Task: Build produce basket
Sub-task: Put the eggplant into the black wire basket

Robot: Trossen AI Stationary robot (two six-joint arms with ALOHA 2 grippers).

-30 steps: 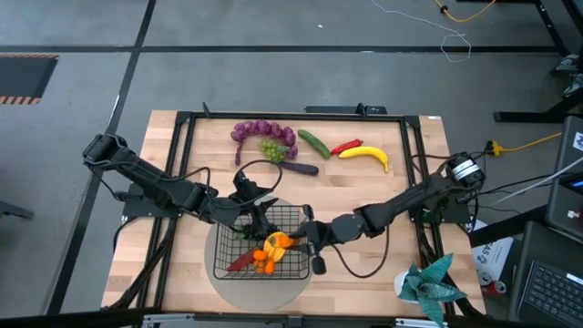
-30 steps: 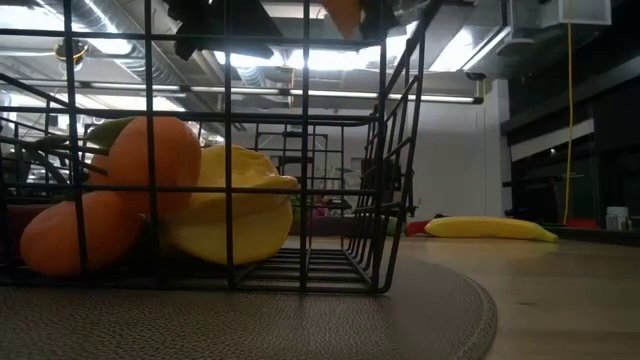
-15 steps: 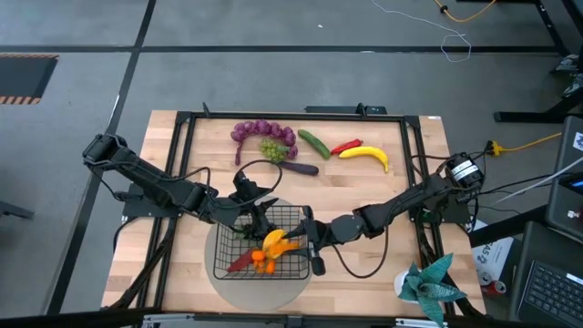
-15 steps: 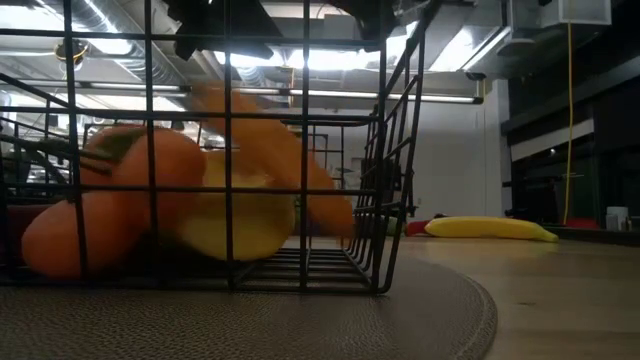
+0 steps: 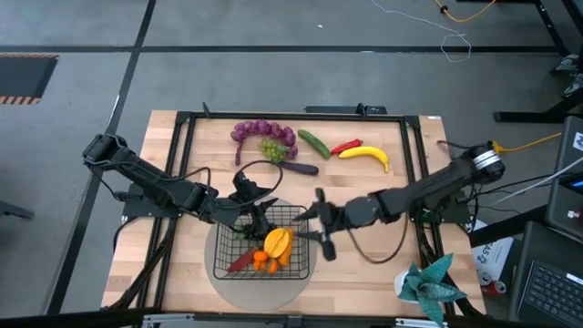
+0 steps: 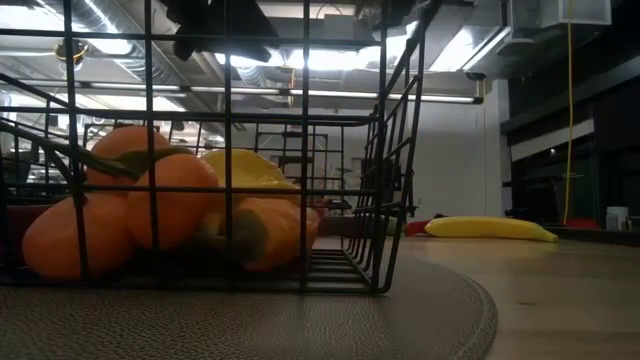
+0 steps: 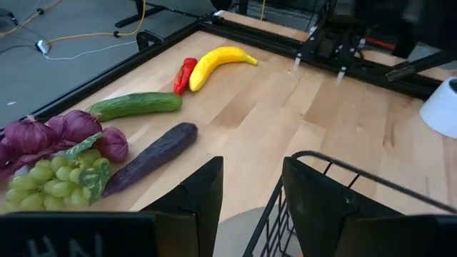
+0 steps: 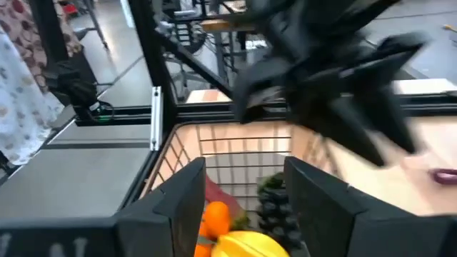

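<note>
While the basket (image 5: pixel 261 244) sits on the round mat (image 5: pixel 228 282) holding carrots (image 6: pixel 120 215), the right end effector (image 5: pixel 321 224) hovers spread just beside it; the left end effector (image 5: pixel 248 202), fingers parted, rests at its rim.

Lab (floor cables (image 5: pixel 455 41), framed workbench (image 5: pixel 164 246)).

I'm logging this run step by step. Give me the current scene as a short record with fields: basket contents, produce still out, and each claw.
basket: black wire basket on the round grey mat
in basket: orange carrots, a yellow piece, a red piece
still on table: purple grapes, green grapes, eggplant, cucumber, red chili, banana
left claw: at the basket's far rim, open
right claw: just right of the basket, open, empty
</note>
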